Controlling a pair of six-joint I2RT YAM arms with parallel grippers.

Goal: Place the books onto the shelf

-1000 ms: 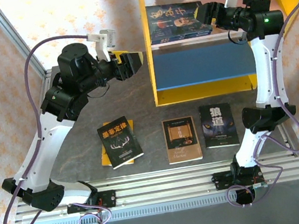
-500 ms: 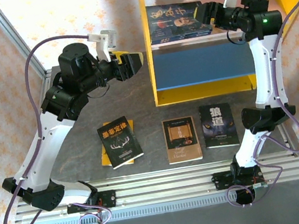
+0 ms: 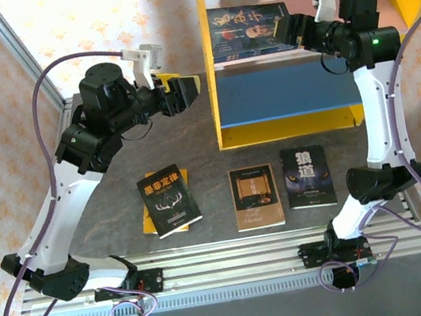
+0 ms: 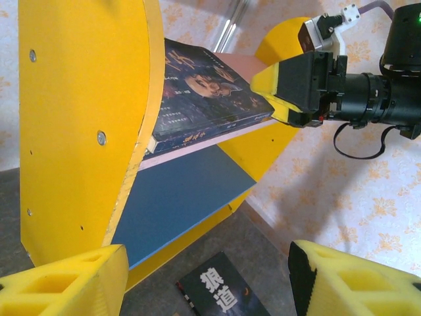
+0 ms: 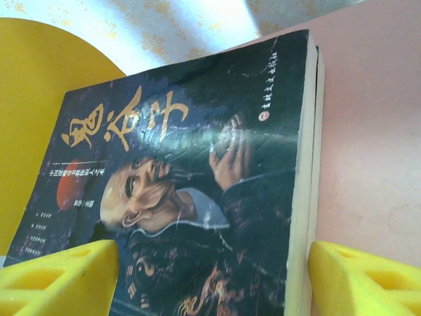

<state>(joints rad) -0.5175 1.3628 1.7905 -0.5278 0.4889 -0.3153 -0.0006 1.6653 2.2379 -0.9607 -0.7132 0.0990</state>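
- Yellow round-topped side panels frame the shelf (image 3: 210,70), which stands at the far side of the grey table (image 3: 110,182), with a pink board (image 5: 375,131) above a blue board (image 3: 280,91).
- A dark book with portraits (image 3: 242,31) lies flat on the pink board, its left edge against the shelf's left panel.
- The right gripper (image 3: 287,32) is at that book's right edge. Its yellow fingers (image 5: 59,276) are spread wide and clamp nothing. Whether a fingertip touches the cover is hard to judge.
- The left gripper (image 3: 188,91) hangs above the table just left of the shelf, its fingers parted and empty.
- On the table in front of the shelf lie three books in a row:
  - a black book with a yellow Chinese title (image 3: 169,200), resting on a plain yellow book (image 3: 149,220);
  - a brown book with a framed picture (image 3: 256,196) in the middle;
  - a dark blue wolf-face book (image 3: 308,177) on the right.
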